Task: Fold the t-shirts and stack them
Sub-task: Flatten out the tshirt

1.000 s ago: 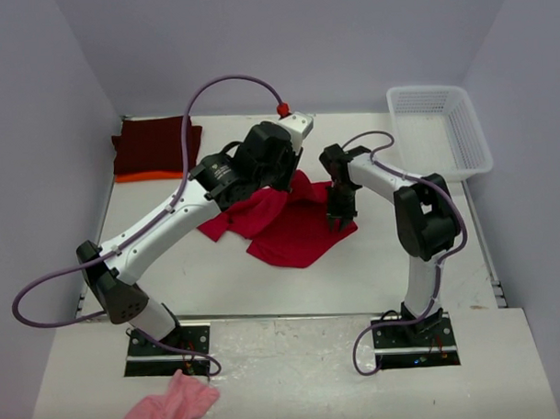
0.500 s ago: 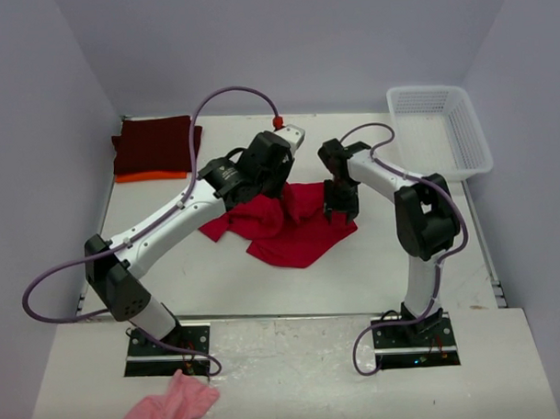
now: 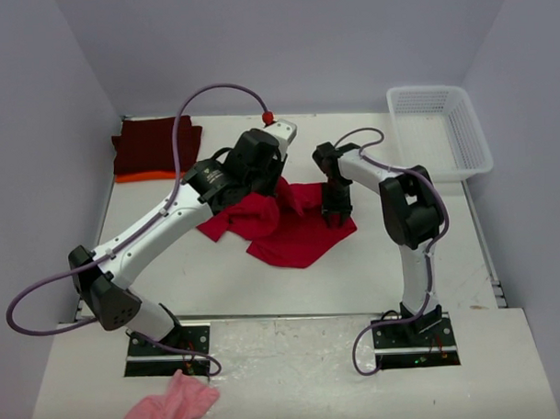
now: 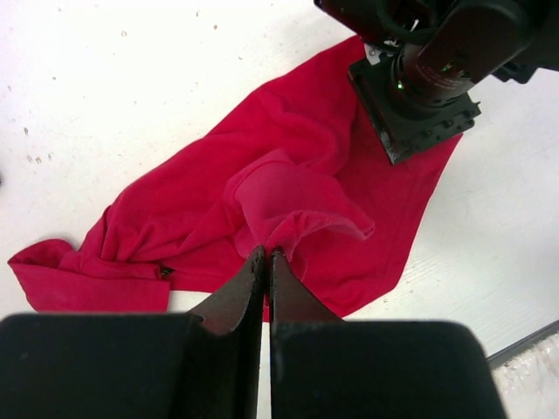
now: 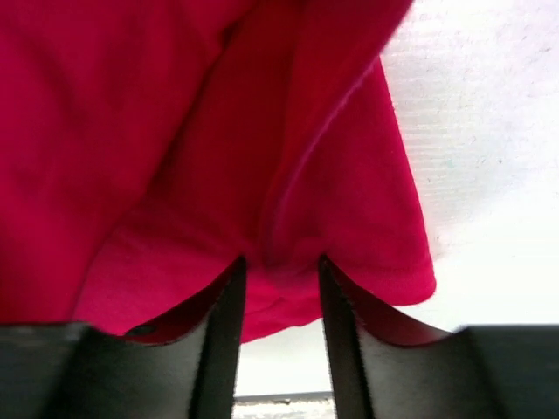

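The bright red t-shirt [image 3: 295, 232] lies crumpled at mid-table. My left gripper [image 3: 277, 189] is shut on a pinch of its fabric and holds that pinch raised; in the left wrist view the left gripper [image 4: 266, 253] has its jaws together on a peak of the red t-shirt [image 4: 288, 188]. My right gripper [image 3: 338, 212] points down at the shirt's right corner. In the right wrist view the right gripper [image 5: 281, 264] has its jaws narrowly apart with a fold of the red t-shirt [image 5: 175, 157] bunched between them. The dark maroon t-shirt [image 3: 156, 143] lies folded on the orange t-shirt [image 3: 148, 176] at the back left.
A white mesh basket [image 3: 440, 130] stands at the back right. A small pink fluffy cloth [image 3: 170, 406] lies on the near ledge, in front of the left arm base. Purple cables loop off both arms. Walls close in the table on the left, back and right.
My left gripper has shifted slightly left with the pinch of red fabric. My right gripper has edged left at the shirt's right corner. The shirt has bunched a little more.
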You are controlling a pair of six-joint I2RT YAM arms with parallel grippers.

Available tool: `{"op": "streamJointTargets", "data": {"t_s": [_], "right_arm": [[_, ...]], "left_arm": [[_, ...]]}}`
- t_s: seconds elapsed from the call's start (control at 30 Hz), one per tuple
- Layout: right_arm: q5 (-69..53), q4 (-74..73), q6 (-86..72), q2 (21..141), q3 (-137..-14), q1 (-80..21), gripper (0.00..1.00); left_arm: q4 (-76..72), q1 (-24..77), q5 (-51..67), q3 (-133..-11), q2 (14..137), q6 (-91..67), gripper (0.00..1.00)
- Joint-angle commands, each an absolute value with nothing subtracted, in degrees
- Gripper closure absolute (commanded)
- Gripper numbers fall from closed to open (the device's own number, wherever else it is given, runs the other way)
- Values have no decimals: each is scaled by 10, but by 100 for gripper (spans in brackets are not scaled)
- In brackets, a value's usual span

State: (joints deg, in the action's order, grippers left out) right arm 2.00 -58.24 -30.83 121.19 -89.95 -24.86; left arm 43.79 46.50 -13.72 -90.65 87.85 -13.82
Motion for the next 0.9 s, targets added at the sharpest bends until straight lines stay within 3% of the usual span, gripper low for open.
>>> {"op": "streamJointTargets", "data": {"t_s": [0.0,0.3,0.6,0.87], "right_arm": [[24,-571,-312,1220,-910,-250,63],[35,-562,-320,1193,-882,-250,78],[47,-561,-319,1174,-874,-250,73],[51,-562,-323,1168,-880,-250,78]], "left_arm": [[429,461,-134,-920,844,-127,100],[424,454,-127,-914,845,-121,100],[414,455,-119,-891,844,-127,100],[413,454,-113,-886,848,-128,100]]}}
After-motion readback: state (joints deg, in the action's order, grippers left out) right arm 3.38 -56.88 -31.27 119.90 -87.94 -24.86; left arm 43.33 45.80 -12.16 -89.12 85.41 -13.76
